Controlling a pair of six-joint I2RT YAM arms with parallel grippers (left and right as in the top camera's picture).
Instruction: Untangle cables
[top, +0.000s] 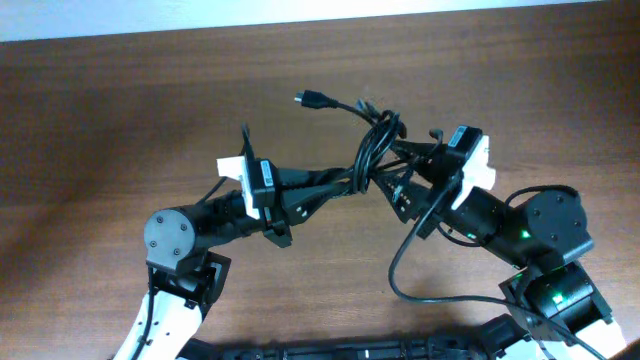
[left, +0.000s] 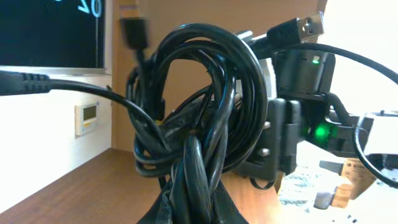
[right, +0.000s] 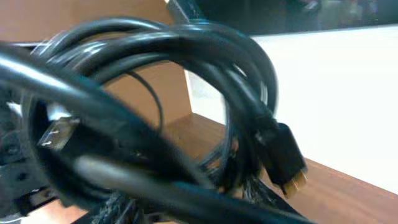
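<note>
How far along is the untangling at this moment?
Done: nothing that shows. The cables are one knotted coil, with only a few plugs sticking out free. In hand: the left fingers are shut on the bundle, and the right fingers are at the knot from the other side, though their grip is unclear. Left: draw each cord out of the loops and lay them apart on the table.
</note>
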